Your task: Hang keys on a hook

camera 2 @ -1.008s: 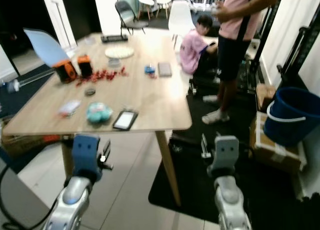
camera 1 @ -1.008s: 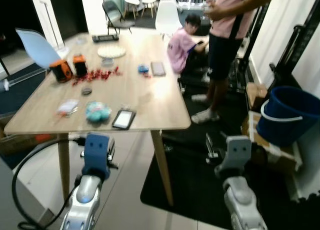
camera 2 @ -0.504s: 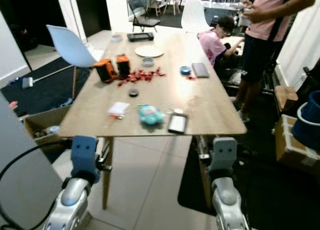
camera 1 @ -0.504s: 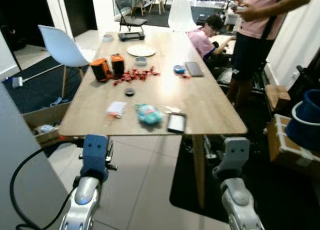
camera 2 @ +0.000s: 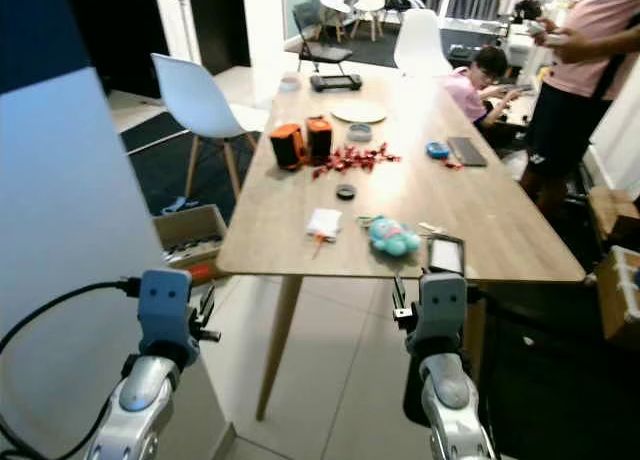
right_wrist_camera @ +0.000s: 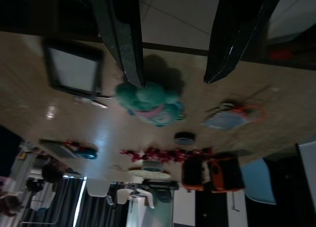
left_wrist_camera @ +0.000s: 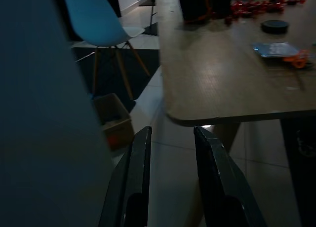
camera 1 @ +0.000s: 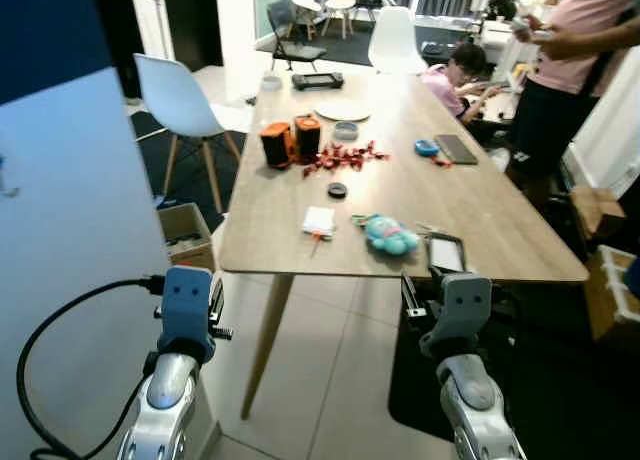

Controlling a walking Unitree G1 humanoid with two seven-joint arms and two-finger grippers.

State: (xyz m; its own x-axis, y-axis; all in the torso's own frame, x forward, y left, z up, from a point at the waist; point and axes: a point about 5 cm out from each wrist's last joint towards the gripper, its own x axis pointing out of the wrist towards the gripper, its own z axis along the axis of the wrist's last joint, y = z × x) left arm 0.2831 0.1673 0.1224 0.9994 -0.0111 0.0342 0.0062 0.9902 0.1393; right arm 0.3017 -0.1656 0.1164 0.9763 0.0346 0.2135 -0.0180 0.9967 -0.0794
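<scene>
- Our view has swung left since a second ago, and a pale wall panel now stands beside the bench.
- Our left tool and right tool hang short of the bench edge, fingers apart, holding nothing.
- The keys lie just beside the teal plush.
- Beyond the bench, a person stands.

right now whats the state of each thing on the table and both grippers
left gripper: open, empty, held short of the table edge
right gripper: open, empty, pointing at the plush
plush: lying on the table
phone: flat near the table edge, screen pale
orange speakers: upright, side by side
red candies: scattered
white chair: upright, vacant
</scene>
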